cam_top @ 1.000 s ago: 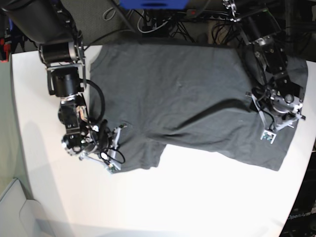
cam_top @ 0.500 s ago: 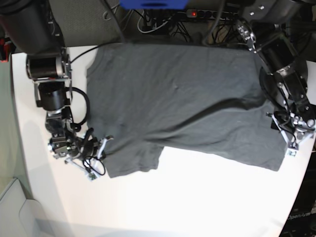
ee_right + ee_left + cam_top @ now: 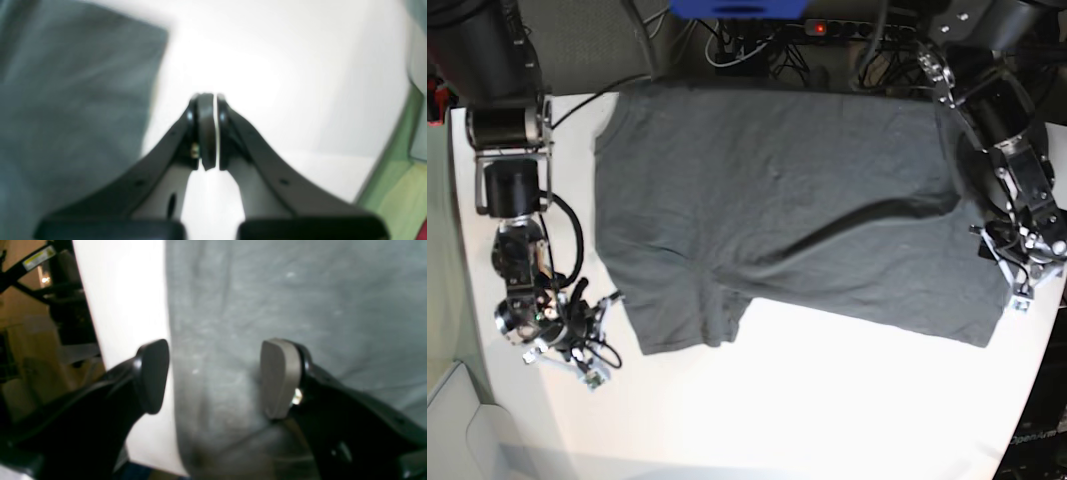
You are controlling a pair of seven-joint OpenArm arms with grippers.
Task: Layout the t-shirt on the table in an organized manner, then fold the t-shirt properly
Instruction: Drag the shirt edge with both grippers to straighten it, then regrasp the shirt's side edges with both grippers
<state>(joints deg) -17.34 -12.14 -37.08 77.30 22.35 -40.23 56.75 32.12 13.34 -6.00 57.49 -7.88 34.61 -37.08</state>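
2 grippers off t-shirt [image 3: 787, 210]: right gripper [image 3: 206, 133] (jaws together) retreated onto table [image 3: 827, 400]; left gripper [image 3: 213, 376] apart.

Bare table [image 3: 827, 400] below t-shirt [image 3: 777, 200] passable; arms block both side edges.

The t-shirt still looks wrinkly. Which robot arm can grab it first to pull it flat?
Probably the left. The left gripper is open, straddling the t-shirt edge near the table rim. The right gripper is shut over bare table beside the cloth.
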